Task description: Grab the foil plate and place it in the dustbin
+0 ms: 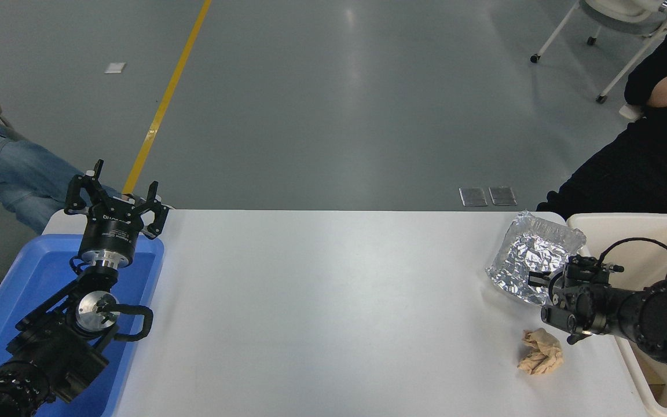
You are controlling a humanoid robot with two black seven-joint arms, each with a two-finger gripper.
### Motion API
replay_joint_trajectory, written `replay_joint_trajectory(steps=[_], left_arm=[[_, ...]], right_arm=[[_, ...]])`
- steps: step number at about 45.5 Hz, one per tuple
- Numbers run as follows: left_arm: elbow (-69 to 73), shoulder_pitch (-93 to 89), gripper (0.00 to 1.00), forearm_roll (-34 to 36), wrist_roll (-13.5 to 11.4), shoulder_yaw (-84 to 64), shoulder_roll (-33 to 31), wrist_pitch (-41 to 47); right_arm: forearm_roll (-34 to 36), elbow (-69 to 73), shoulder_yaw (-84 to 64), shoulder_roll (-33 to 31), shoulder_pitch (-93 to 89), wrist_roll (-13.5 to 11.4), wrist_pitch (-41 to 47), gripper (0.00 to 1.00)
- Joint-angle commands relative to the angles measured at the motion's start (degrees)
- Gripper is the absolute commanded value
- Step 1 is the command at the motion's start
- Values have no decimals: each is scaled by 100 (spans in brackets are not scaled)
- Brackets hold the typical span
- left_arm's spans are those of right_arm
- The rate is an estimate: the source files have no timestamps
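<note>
The foil plate (533, 253) is a shiny crinkled silver tray at the table's right side, tilted up with its far end lifted toward the dustbin. My right gripper (539, 280) is shut on the plate's near edge and holds it off the table. The dustbin (629, 223) is a cream bin at the right edge, just beyond the plate and partly hidden by my right arm. My left gripper (114, 202) is parked open at the lower left, above the blue tray.
A crumpled tan paper ball (540, 351) lies on the white table (322, 301) below my right gripper. A blue tray (32, 289) stands at the left edge. A person in black sits at the upper right, another in jeans at the far left.
</note>
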Motion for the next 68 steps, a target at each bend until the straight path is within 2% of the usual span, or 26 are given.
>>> replay_joint_trajectory(steps=[1, 16, 29, 39, 48, 68], left_arm=[[0, 0, 99, -1, 0, 0, 0, 0], [0, 0, 99, -1, 0, 0, 0, 0], [0, 0, 99, -1, 0, 0, 0, 0], [0, 0, 99, -1, 0, 0, 0, 0], [0, 0, 99, -1, 0, 9, 0, 0], [0, 0, 99, -1, 0, 0, 0, 0]], right_arm=[[6, 619, 1, -415, 802, -5, 53, 0], [24, 2378, -70, -1479, 3306, -13, 1195, 0], [94, 2466, 18, -2086, 4749, -13, 2715, 0], [94, 2589, 62, -2402, 5812, -13, 3524, 0], [85, 2580, 352, -2631, 6042, -13, 3859, 0], [94, 2256, 431, -3044, 5568, -22, 3780, 0]])
